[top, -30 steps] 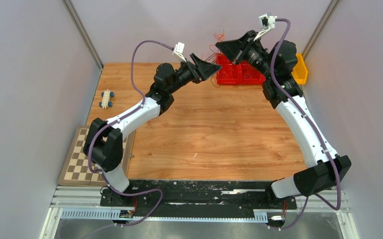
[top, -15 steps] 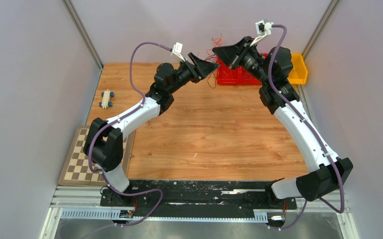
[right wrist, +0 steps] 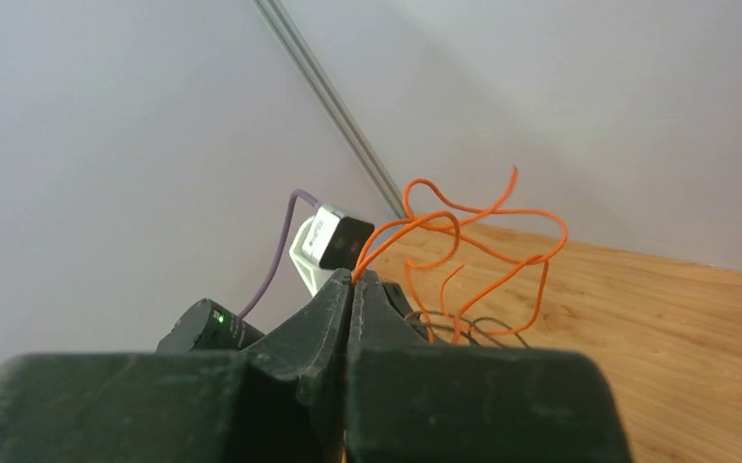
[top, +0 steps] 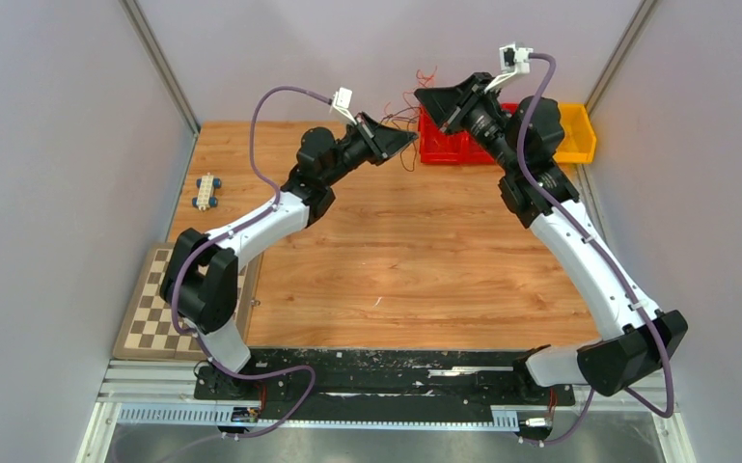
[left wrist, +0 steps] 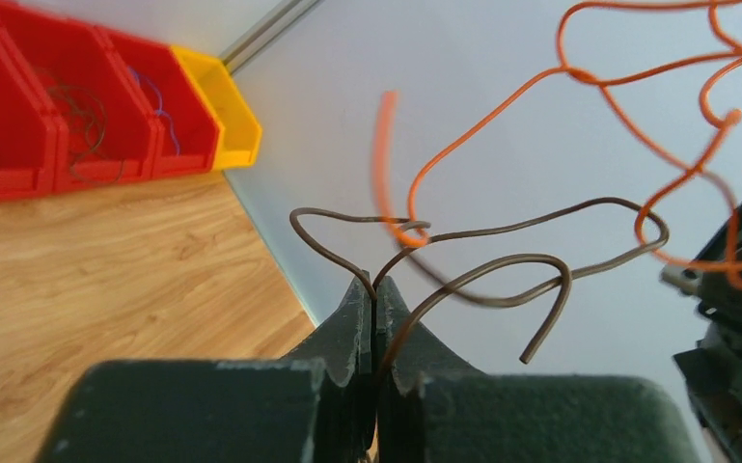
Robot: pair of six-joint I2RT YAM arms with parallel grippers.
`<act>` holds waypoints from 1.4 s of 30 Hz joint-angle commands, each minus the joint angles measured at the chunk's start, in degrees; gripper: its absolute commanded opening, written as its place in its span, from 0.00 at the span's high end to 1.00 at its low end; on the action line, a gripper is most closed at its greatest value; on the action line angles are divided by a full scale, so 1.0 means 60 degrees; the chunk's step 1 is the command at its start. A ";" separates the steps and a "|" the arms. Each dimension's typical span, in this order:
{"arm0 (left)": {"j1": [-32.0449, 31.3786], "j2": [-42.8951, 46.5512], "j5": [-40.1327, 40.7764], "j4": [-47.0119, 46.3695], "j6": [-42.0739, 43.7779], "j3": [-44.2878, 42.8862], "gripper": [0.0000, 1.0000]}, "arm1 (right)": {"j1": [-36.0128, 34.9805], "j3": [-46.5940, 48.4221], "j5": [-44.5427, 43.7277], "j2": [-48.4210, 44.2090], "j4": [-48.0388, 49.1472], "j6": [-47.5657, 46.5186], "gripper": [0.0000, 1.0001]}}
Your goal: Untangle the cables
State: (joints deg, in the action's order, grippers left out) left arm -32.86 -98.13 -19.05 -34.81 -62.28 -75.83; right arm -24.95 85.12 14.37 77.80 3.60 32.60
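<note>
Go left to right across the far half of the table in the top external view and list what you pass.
Small blue-and-cream toy car → left claw → red bins → yellow bin.

Brown wire [left wrist: 531, 258] pinched between the left gripper's [left wrist: 374, 289] closed jaws, looping out past the tips. Orange wire [right wrist: 502, 211] clamped in the right gripper's [right wrist: 352, 278] jaws, curling beyond them. Loops interlocked mid-air.
</note>
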 commanded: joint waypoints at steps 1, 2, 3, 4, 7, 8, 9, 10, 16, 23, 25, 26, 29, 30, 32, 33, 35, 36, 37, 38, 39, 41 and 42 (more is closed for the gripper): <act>0.0153 0.0681 -0.0186 -0.0322 0.0194 0.0958 1.00 | 0.0043 0.0900 -0.0819 0.0006 0.0210 -0.0864 1.00; 0.0228 0.0769 -0.0265 -0.0322 0.0312 0.1365 1.00 | 0.0099 0.1121 -0.0938 0.0170 0.0207 -0.1173 1.00; 0.0274 0.0944 -0.0355 -0.0315 0.0380 0.1568 1.00 | 0.0255 0.1501 -0.1012 0.0328 0.0227 -0.1422 1.00; 0.0379 0.1010 -0.0414 -0.0280 0.0541 0.2001 1.00 | 0.0435 0.1836 -0.1019 0.0507 0.0253 -0.1659 1.00; 0.0635 0.1375 -0.0625 -0.0057 0.0870 0.2853 1.00 | 0.1032 0.2883 -0.0949 0.1193 0.0340 -0.2017 1.00; 0.0798 0.1445 -0.0637 0.0110 0.1030 0.3271 1.00 | 0.1283 0.3216 -0.0816 0.1460 0.0382 -0.2084 1.00; 0.0867 0.1560 -0.0627 0.0202 0.1165 0.3487 1.00 | 0.1488 0.3543 -0.0718 0.1722 0.0437 -0.2142 1.00; 0.0992 0.1618 -0.0609 0.0391 0.1224 0.3913 1.00 | 0.1649 0.3802 -0.0620 0.1969 0.0501 -0.2198 1.00; 0.1111 0.2236 -0.0484 0.0548 0.2067 0.5230 1.00 | 0.2459 0.5112 0.0130 0.3316 0.0641 -0.2409 1.00; 0.1486 0.2306 -0.0938 0.1110 0.2790 0.5740 1.00 | 0.2902 0.6620 0.0340 0.4577 0.0909 -0.2877 1.00; 0.1561 0.2389 -0.0987 0.1168 0.2979 0.5928 1.00 | 0.3027 0.7122 0.0401 0.4930 0.0907 -0.3031 1.00; 0.1571 0.2455 -0.1041 0.1214 0.3061 0.5966 1.00 | 0.3061 0.7304 0.0379 0.5087 0.0902 -0.3163 1.00; 0.1643 0.2481 -0.1143 0.1408 0.3264 0.6138 1.00 | 0.3200 0.7853 0.0374 0.5501 0.0921 -0.3345 1.00; 0.1656 0.2434 -0.1135 0.1459 0.3302 0.6195 1.00 | 0.3229 0.8045 0.0359 0.5627 0.0955 -0.3411 1.00; 0.1742 0.2324 -0.1057 0.1607 0.3299 0.6395 1.00 | 0.3286 0.8487 0.0256 0.5882 0.1049 -0.3503 1.00; 0.1811 0.2289 -0.1036 0.1658 0.3302 0.6562 1.00 | 0.3317 0.8683 0.0231 0.6012 0.1110 -0.3535 1.00; 0.1886 0.2317 -0.1016 0.1685 0.3418 0.6728 1.00 | 0.3331 0.8971 0.0205 0.6173 0.1188 -0.3673 1.00; 0.1902 0.2319 -0.1015 0.1806 0.3538 0.6747 1.00 | 0.3335 0.8987 0.0160 0.6198 0.1243 -0.3763 1.00; 0.1935 0.2321 -0.1022 0.1877 0.3590 0.6760 1.00 | 0.3347 0.8965 0.0103 0.6196 0.1312 -0.3860 1.00; 0.1956 0.2314 -0.0998 0.2052 0.3644 0.6770 1.00 | 0.3396 0.8933 0.0063 0.6199 0.1363 -0.3922 1.00; 0.2019 0.2301 -0.0955 0.2117 0.3628 0.6817 1.00 | 0.3422 0.8923 0.0003 0.6198 0.1420 -0.3961 1.00; 0.2142 0.2275 -0.0855 0.2184 0.3499 0.6987 1.00 | 0.3518 0.8930 -0.0157 0.6233 0.1590 -0.3989 1.00; 0.2201 0.2283 -0.0814 0.2231 0.3471 0.7037 1.00 | 0.3558 0.8980 -0.0222 0.6253 0.1665 -0.3997 1.00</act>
State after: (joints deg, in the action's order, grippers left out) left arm -21.19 -84.84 -25.52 -27.38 -43.27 -36.21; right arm -5.89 135.02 18.31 115.77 5.19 11.53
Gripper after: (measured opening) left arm 0.009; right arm 0.004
